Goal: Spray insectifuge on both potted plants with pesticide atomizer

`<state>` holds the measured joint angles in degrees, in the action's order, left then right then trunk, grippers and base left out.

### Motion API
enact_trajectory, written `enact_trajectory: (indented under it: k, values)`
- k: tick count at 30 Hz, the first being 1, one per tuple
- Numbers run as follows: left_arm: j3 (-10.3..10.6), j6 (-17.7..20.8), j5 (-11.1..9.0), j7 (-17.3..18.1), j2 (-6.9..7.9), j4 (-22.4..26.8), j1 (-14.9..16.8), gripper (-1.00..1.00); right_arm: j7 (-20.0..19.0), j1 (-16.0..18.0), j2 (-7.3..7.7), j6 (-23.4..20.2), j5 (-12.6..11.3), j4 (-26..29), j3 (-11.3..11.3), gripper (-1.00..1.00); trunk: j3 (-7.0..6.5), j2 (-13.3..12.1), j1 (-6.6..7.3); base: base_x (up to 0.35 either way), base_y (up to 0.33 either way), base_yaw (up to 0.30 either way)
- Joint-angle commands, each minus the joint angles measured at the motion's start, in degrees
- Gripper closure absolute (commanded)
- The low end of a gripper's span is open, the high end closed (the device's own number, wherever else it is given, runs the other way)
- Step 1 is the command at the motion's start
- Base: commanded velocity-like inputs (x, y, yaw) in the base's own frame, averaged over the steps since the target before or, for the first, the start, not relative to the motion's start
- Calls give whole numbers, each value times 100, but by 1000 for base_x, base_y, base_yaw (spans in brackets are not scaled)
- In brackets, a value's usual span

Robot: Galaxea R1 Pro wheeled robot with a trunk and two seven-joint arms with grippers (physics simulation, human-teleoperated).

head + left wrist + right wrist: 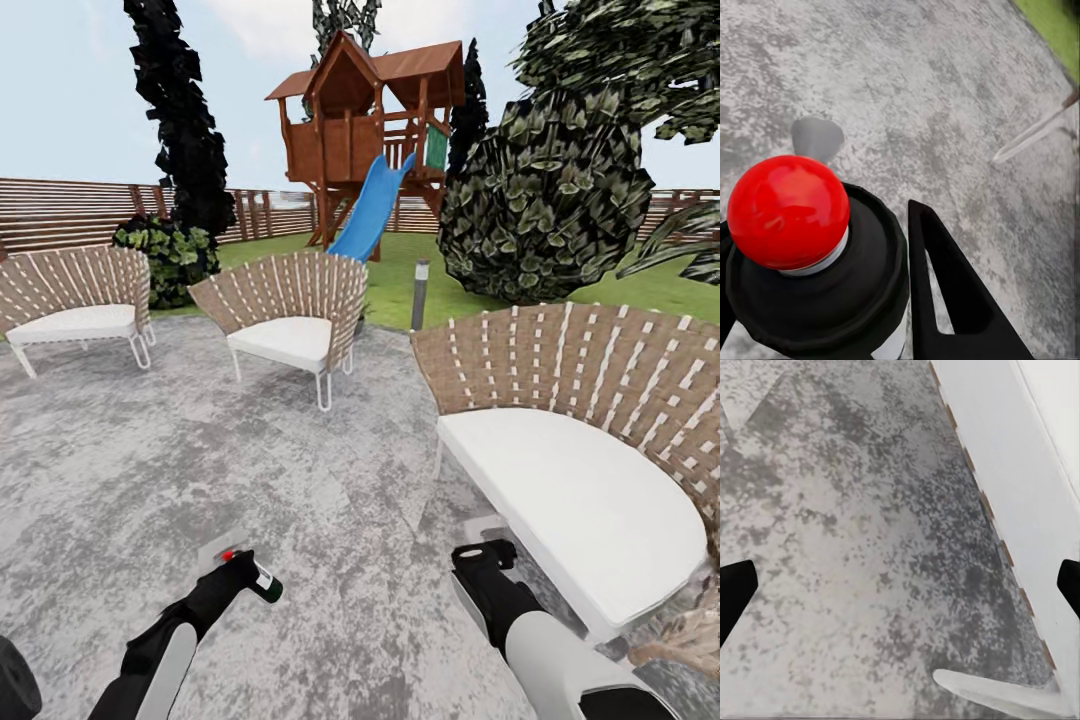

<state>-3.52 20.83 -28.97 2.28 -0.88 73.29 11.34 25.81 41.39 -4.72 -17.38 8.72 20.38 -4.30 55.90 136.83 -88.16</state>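
Observation:
My left gripper (236, 572) is shut on the pesticide atomizer (262, 583), low over the paved patio (200, 470). The bottle's dark body sticks out to the right, and its whitish head with the red dot points to the left. In the left wrist view the atomizer (795, 255) looms close, a red ball on a dark round body, with one black finger (952, 300) pressed beside it. My right gripper (484, 553) hangs open over the paving beside the nearest seat; in the right wrist view the gripper (900, 589) has its fingertips (733, 592) spread wide apart. The potted plants are out of view.
A large wicker seat (590, 440) with a white cushion stands close at the right. Two more wicker seats (290, 310) (75, 300) stand further back. Beyond them are a grey bollard lamp (420, 295), the lawn (420, 270), a big leafy bush (545, 200), a wooden playhouse with a blue slide (368, 210) and the slatted fence (60, 212).

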Motion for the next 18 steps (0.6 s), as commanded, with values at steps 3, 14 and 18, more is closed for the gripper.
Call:
enact_trajectory:
  k: [3, 14, 18]
  values:
    - [0, 3, -3, 0, 0, 9, 0, 100, -539, 0, 14, -64, -1, -30, 2, -100, 0, 0, 0, 320, 2, -294]
    - [-19, 41, -62, 34, 66, 35, -66, 100, -820, 27, 19, -11, -14, -69, 7, -100, 3, 0, 0, 248, 112, -87]
    - [-12, 39, -62, 6, 196, 6, -87, 100, -823, 27, 23, -71, -19, -75, 12, -100, 3, 0, 0, 76, 0, 0]
